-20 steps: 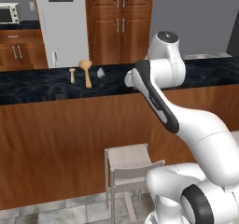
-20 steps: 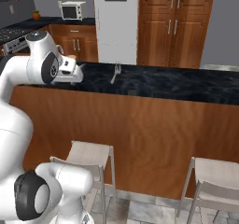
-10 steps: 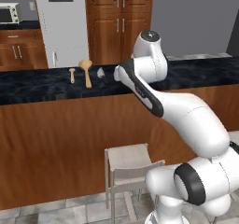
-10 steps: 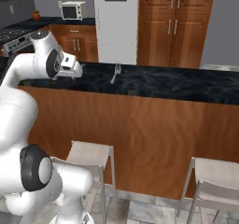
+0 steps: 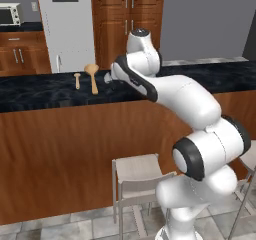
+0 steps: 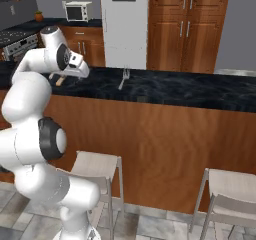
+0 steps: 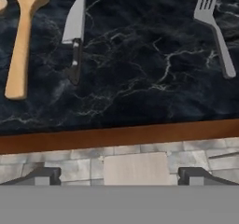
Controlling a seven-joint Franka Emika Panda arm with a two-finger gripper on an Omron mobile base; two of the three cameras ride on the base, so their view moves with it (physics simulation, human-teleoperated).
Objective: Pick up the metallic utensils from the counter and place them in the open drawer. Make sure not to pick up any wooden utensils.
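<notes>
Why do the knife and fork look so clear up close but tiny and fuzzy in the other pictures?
In the hand view the camera hangs just above the counter, so the knife, fork and wooden spoon show sharp edges. In the right base view the fork is a small, soft-edged sliver, and in the left base view the wooden spoon is small too.

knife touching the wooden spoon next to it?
Apart. In the hand view a clear strip of dark counter separates the knife from the wooden spoon along their whole length.

A grey knife and fork lie flat, well apart, on the dark counter.
</notes>
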